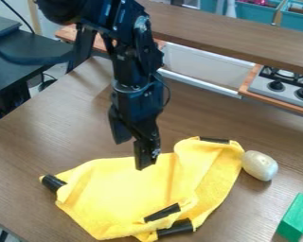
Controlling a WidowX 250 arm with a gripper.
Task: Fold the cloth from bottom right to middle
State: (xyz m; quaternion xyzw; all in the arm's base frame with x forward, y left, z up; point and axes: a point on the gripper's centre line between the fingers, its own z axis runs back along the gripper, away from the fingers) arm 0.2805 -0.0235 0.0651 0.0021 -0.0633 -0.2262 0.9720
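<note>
The black gripper hangs over the upper edge of the yellow cloth, its two fingers apart with nothing between them. The cloth lies rumpled on the table, with raised folds along its right side. Black tape marks its left corner and its top right edge. Near the bottom are two more black pieces, one on a bunched flap and one just below it. How high the gripper is above the cloth is hard to tell.
A whitish rounded object sits against the cloth's right side. At the lower right lies a green block. A toy stove and a wooden shelf stand behind the brown table.
</note>
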